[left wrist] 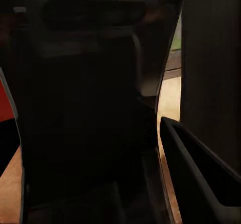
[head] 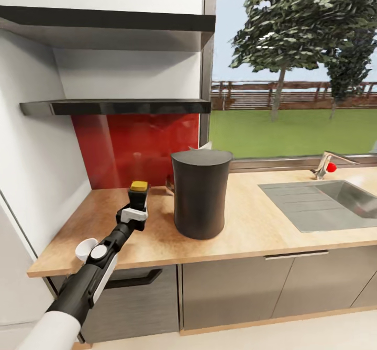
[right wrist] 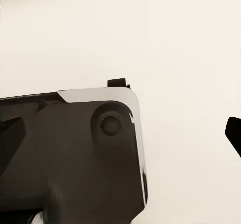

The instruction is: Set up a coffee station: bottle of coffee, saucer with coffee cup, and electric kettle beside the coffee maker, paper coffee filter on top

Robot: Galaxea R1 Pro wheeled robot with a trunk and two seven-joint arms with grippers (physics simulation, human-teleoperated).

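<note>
My left gripper (head: pixel 138 201) is shut on the bottle of coffee (head: pixel 139 194), a dark bottle with a yellow cap, held upright at the wooden countertop (head: pixel 246 224). Whether it rests on the wood or hangs just above it I cannot tell. The bottle is left of the coffee maker (head: pixel 201 193), a tall dark cylinder, with a small gap between them. In the left wrist view the dark bottle (left wrist: pixel 85 108) sits close between the fingers (left wrist: pixel 201 184), and the coffee maker (left wrist: pixel 211 58) rises beside them. A white edge (head: pixel 205 145) peeks from behind the coffee maker's top. The right wrist view has one dark fingertip (right wrist: pixel 234 133) over pale floor.
A steel sink (head: pixel 324 203) with a faucet and red knob (head: pixel 330 166) takes up the counter's right part. A dark shelf (head: pixel 115 107) hangs above the red backsplash (head: pixel 136 145). A white wall (head: pixel 31 156) closes the left side. A small brown object (head: pixel 169 185) sits behind the coffee maker.
</note>
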